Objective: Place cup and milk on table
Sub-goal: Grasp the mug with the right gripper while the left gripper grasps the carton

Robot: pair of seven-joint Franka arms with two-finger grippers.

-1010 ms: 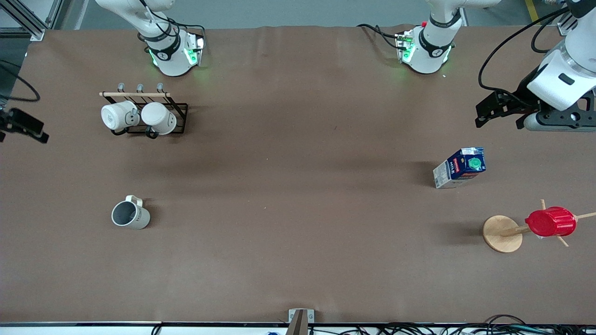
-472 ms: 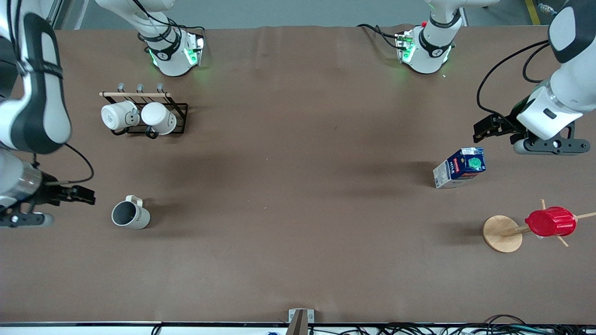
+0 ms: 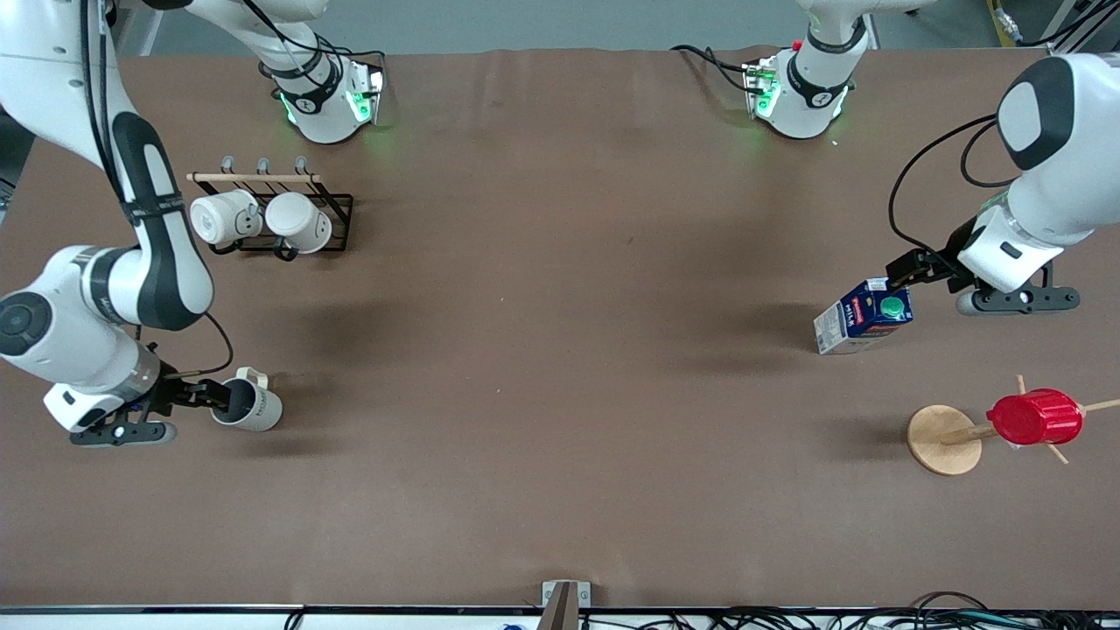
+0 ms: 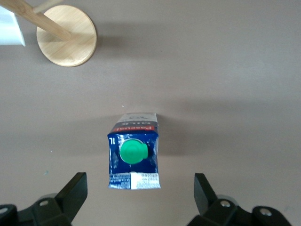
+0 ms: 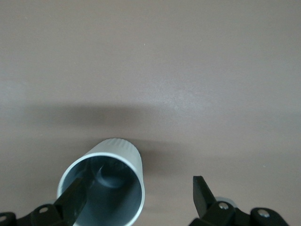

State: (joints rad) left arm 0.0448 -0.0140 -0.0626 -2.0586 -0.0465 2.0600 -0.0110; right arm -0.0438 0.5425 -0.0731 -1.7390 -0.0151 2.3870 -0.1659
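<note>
On the milk [image 4: 133,151] under my left wrist I read "1L" in white on the blue top, beside the green cap. Its red band carries white lettering, upside down as shown, perhaps "Pascual", with "MILK" just above it. I can read nothing else.

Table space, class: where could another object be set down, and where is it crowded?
The table is bare in a wide middle stretch between the cup and the milk. It is crowded at the ends: the right gripper is at the cup near the mug rack; the left gripper is over the milk, near the red cup on its wooden stand.
</note>
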